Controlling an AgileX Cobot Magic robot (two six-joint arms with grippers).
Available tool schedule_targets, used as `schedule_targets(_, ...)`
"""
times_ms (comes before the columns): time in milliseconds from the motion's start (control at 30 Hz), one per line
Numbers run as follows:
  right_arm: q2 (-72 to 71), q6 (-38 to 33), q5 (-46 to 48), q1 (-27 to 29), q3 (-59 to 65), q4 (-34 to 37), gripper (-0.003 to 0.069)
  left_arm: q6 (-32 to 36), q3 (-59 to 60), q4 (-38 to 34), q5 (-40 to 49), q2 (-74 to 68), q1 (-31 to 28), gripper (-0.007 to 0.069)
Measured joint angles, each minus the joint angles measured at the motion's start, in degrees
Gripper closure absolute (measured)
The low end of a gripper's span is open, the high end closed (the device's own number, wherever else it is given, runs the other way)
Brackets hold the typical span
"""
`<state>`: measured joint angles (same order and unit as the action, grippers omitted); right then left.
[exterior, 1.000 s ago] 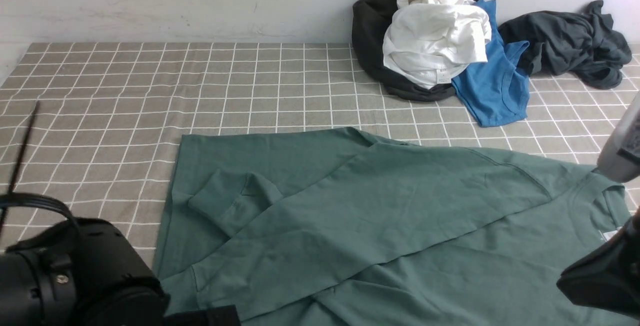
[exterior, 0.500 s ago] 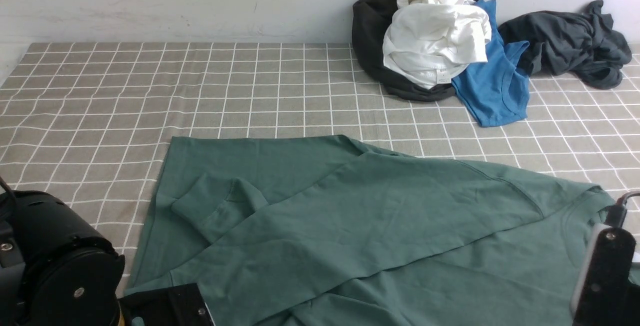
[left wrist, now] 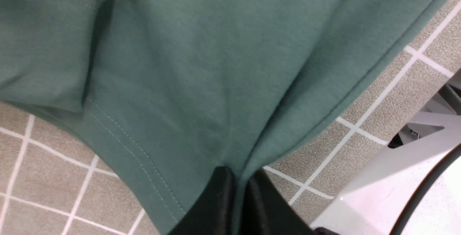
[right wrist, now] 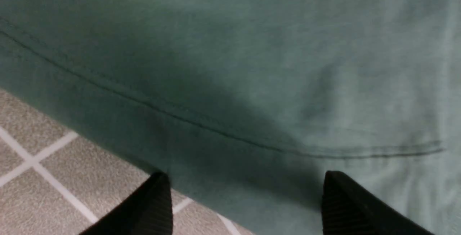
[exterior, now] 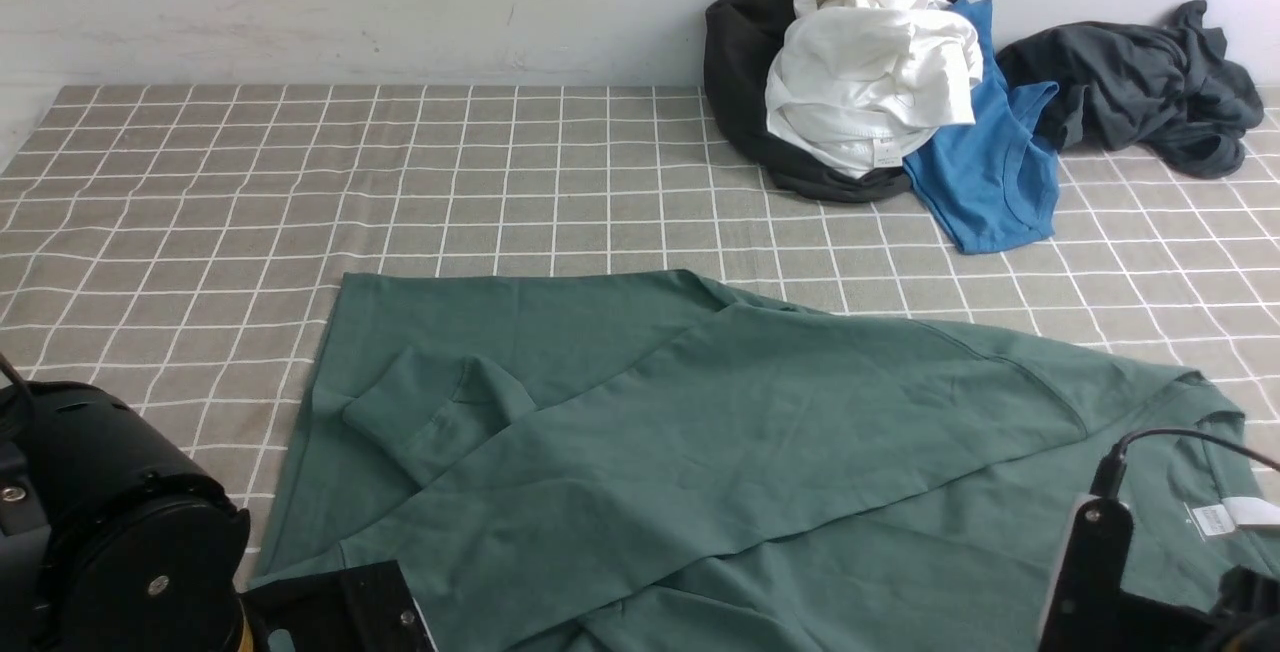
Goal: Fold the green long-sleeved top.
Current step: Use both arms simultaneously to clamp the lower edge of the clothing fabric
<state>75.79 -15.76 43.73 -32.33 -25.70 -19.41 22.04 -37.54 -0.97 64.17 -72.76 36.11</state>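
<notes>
The green long-sleeved top [exterior: 720, 432] lies spread over the near half of the checked cloth. One cuffed sleeve [exterior: 430, 412] is folded across its body, and the white neck label [exterior: 1220, 517] shows at the right. At the top's near left corner my left gripper [left wrist: 239, 179] is shut, pinching a fold of the hem [left wrist: 144, 155]. My right gripper [right wrist: 246, 191] hangs open just over the green fabric [right wrist: 252, 65] near its edge and a seam, with nothing between its fingers [right wrist: 155, 199]. In the front view only the arms' black bodies show, at the bottom corners.
At the back right, against the wall, is a pile of clothes: a black garment [exterior: 740, 52], a white one [exterior: 870, 62], a bright blue shirt [exterior: 990, 172] and a dark charcoal-grey garment [exterior: 1140, 82]. The grey checked tablecloth [exterior: 400, 172] covers the table.
The top has slid toward the near left with the left gripper. The right gripper has opened and sunk low at the bottom right.
</notes>
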Motion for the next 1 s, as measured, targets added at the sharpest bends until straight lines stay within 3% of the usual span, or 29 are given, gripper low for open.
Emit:
schedule_targets(200,2.67,-0.97,-0.05,-0.05,-0.36,0.24,0.0259,0.0,0.0,-0.11,0.0,0.0,0.0,0.0608)
schedule_targets(300,2.97,-2.7,-0.31,-0.05,-0.36,0.41,0.04,0.0,0.0,-0.17,-0.04,0.0,0.0,0.0608)
schedule_targets(333,3.03,-2.8,-0.31,-0.05,-0.36,0.41,0.0411,0.0,0.0,-0.17,-0.04,0.0,0.0,0.0608)
schedule_targets(400,3.15,-3.33,-0.74,-0.05,-0.36,0.15,0.0558,0.0,0.0,-0.17,-0.04,0.0,0.0,0.0608)
schedule_targets(500,2.94,-3.69,-0.5,-0.05,-0.85,-0.02,0.0646,0.0,0.0,-0.11,-0.04,0.0,0.0,0.0608)
schedule_targets(867,-1.6,-8.92,9.94,0.13,-8.59,0.7,0.0659,-2.54,-3.18,3.8,1.12,0.0,-0.08,0.0608)
schedule_targets(1000,-1.6,-12.12,12.71,3.09,-13.46,3.59,0.0659,-3.53,-7.53,6.44,1.67,0.0,-1.81,0.0608)
